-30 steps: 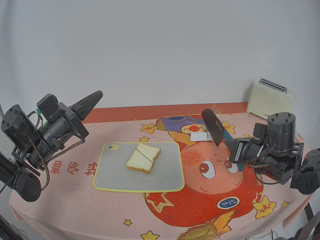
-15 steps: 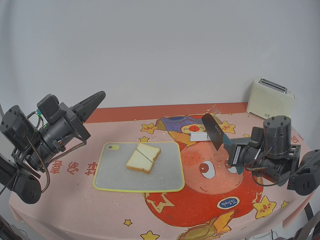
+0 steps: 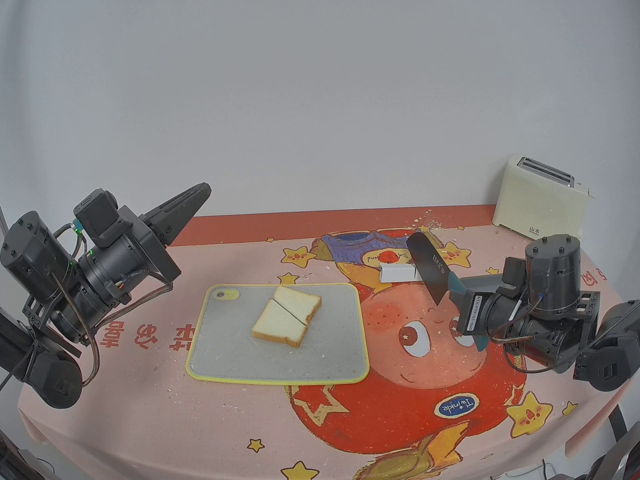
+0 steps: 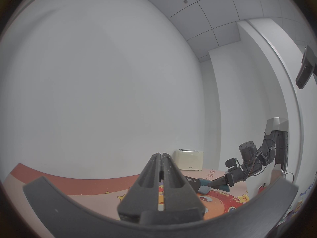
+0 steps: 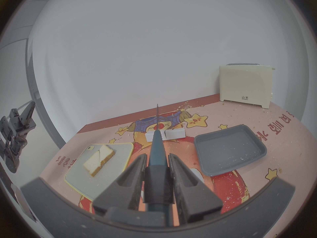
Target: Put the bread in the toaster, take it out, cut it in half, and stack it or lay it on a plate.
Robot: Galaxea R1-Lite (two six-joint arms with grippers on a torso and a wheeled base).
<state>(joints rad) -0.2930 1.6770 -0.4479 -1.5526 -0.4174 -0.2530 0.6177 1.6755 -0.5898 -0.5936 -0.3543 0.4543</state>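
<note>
Bread [image 3: 287, 315] update: it's in two halves, lying side by side with a thin diagonal gap, on the grey cutting board [image 3: 220, 358] a bit left of centre in the head view.

Going from the left edge: the left gripper [image 3: 193, 195] hangs in the air at mid-left, above the table's back corner and well apart from the board. Its fingers are pressed flat together with nothing between them, and the left wrist view shows that pretty clearly.

Next comes the board with the bread, flat on the cartoon tablecloth [image 3: 400, 401].

Right of centre there's a small white knife rest [image 3: 397, 273] on the cloth. The knife [image 3: 430, 265] has its dark blade tilted up toward the upper left, and it overlaps the rest's right end in the picture. Can't tell if they touch.

The right gripper [image 3: 462, 290] has its fingers clamped on the knife's teal handle, at mid-right.

The right wrist view shows a grey plate [image 5: 211, 159] on the cloth just beside the rest, toward the toaster.

The toaster [image 3: 540, 198] sits far right, at the table's back corner.
</note>
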